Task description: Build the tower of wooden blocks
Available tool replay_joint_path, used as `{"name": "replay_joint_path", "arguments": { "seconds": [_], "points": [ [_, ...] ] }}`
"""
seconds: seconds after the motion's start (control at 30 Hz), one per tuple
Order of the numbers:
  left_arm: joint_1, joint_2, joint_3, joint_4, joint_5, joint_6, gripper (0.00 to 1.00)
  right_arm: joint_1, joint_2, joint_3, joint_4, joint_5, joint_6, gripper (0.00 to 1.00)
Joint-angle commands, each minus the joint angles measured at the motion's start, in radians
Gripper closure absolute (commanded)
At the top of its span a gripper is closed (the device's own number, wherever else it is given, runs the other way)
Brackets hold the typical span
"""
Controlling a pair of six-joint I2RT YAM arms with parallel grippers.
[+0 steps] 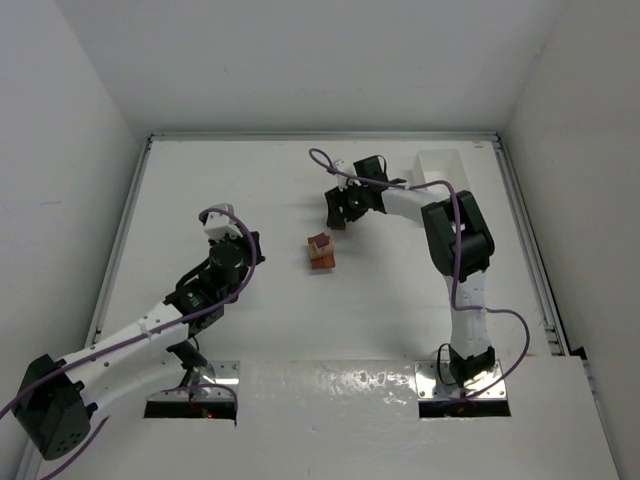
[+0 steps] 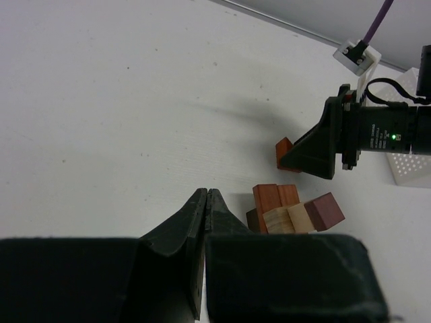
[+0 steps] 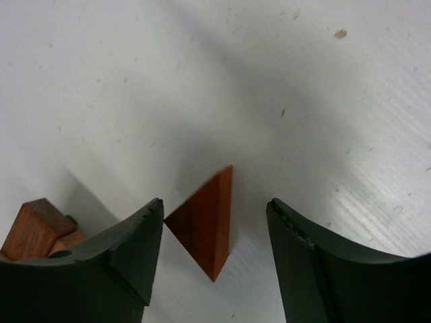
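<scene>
Both jaws of the right gripper stand wide apart, straddling a loose red block on the table, not clamped. Left gripper is closed, empty. The tower sits near both, mid-table.

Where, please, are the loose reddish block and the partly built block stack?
loose reddish block [image 3: 205,225]: right wrist view, on its broad face.
partly built block stack [image 2: 289,217]: left wrist view, on its pale middle block.

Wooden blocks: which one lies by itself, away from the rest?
The reddish-brown block framed by the open right gripper; the other blocks sit touching in one cluster.
</scene>
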Motion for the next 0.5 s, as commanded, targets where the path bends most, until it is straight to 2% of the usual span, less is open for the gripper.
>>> {"name": "replay_joint_path", "arguments": {
  "seconds": [0.0, 0.03, 0.3, 0.47],
  "points": [
    [-0.012, -0.011, 0.041, 0.011, -0.011, -0.005, 1.00, 0.003, 0.041, 0.051, 0.016, 0.060, 0.019, 0.40],
    [-0.012, -0.010, 0.041, 0.011, -0.011, -0.005, 1.00, 0.003, 0.044, 0.054, 0.003, 0.080, 0.016, 0.41],
    [-0.012, 0.012, 0.078, 0.028, 0.020, -0.002, 1.00, 0.000, -0.023, -0.027, 0.028, 0.232, 0.014, 0.75],
    [-0.012, -0.008, 0.121, 0.029, 0.078, -0.006, 1.00, -0.040, -0.155, -0.156, 0.123, 0.235, 0.138, 0.84]
  ]
}}
